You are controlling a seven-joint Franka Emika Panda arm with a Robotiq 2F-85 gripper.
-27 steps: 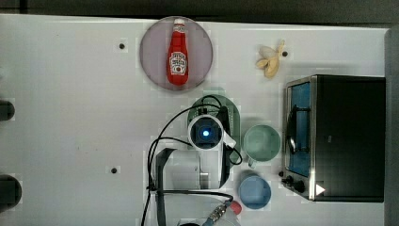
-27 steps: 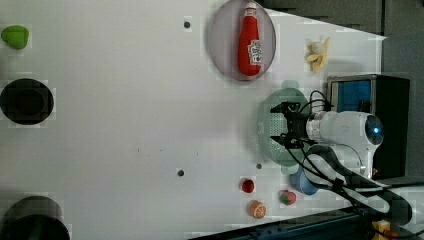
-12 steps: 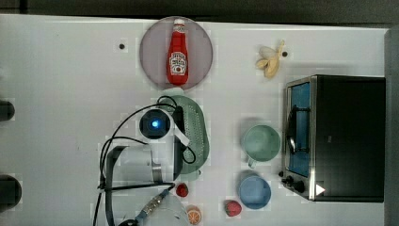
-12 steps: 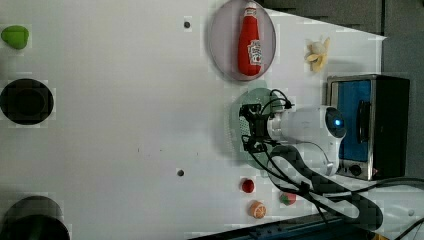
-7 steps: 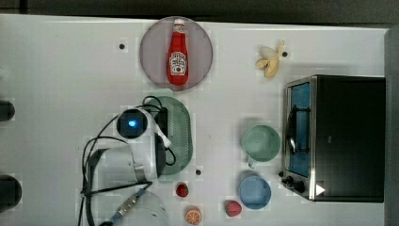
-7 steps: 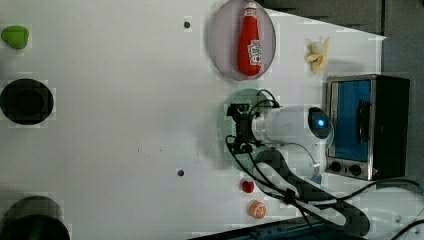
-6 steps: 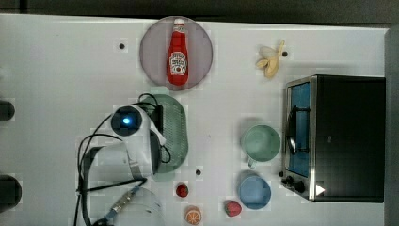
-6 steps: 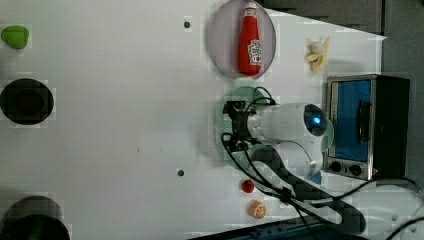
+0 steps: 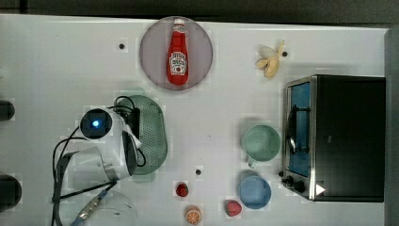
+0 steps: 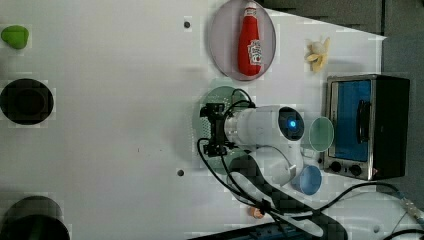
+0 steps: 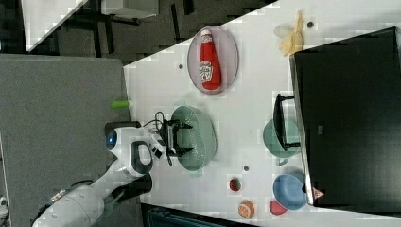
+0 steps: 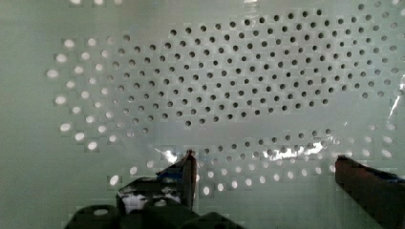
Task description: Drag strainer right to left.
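The top view looks straight down on the white table (image 9: 56,56). The left view looks down too, from farther off, and the right view is more slanted and reaches past the table's edge. All three share the ketchup bottle (image 9: 177,52), the toaster oven (image 10: 367,125) and the strainer (image 11: 201,137). The wrist view sits very close above the strainer's holes

A large, pale mint-green oval strainer (image 9: 151,134) sits upright on the white counter (image 9: 56,61), left of centre in the top view, its long axis running top to bottom there. Rows of small round holes pepper its shallow basin (image 12: 229,86). The robot arm overlaps its left side in the top view.
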